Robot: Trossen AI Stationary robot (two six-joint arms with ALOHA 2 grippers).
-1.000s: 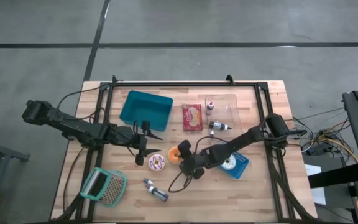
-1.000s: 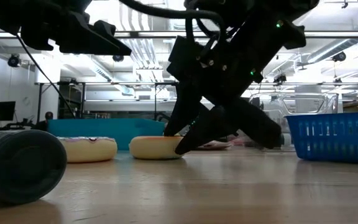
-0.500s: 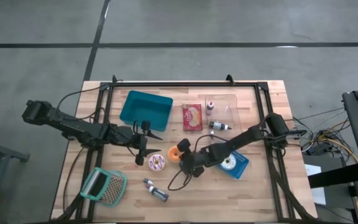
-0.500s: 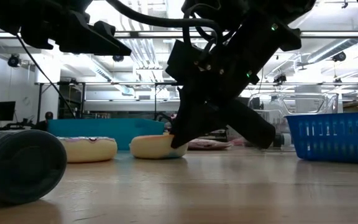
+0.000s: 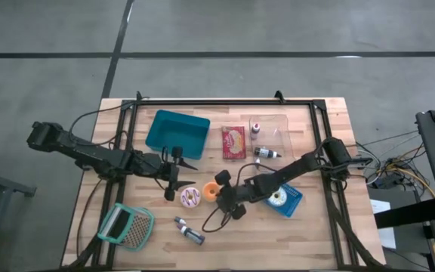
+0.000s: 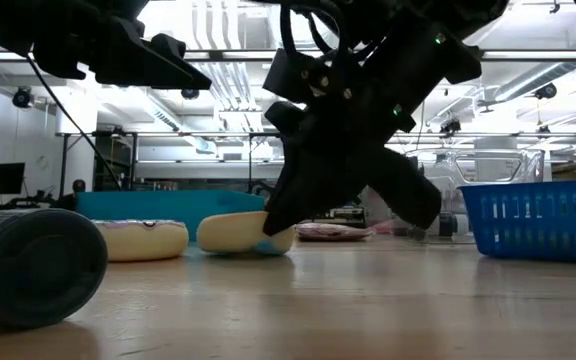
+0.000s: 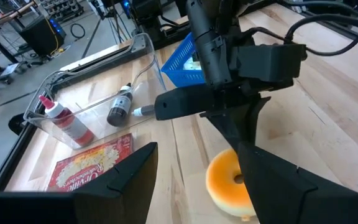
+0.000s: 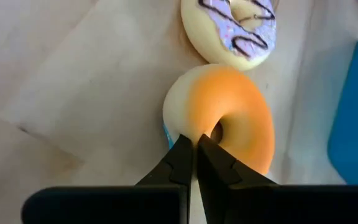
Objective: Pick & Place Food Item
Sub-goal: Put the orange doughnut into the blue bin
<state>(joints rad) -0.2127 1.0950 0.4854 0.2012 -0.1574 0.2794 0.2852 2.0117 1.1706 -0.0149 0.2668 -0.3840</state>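
From above, mid-desk, the right tool [image 5: 223,192] sits on the orange donut [image 5: 211,188], beside the frosted donut [image 5: 191,198]; the left tool [image 5: 178,174] hovers nearby, fingers parted, empty. Low down, the orange donut [image 6: 230,232] tilts, one edge lifted. At the right wrist, fingers [image 8: 180,158] pinch its rim, nearly touching.

Right gripper [image 8: 195,144] pinches orange donut [image 8: 229,112] beside iced donut [image 8: 236,28].

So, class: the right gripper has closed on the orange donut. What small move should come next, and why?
Probably a short, slow lift. The right gripper is shut on the rim of the orange donut, and in the low view the donut already sits tilted with one edge off the table. Rising straight up would test the thin grip and clear the frosted donut beside it.
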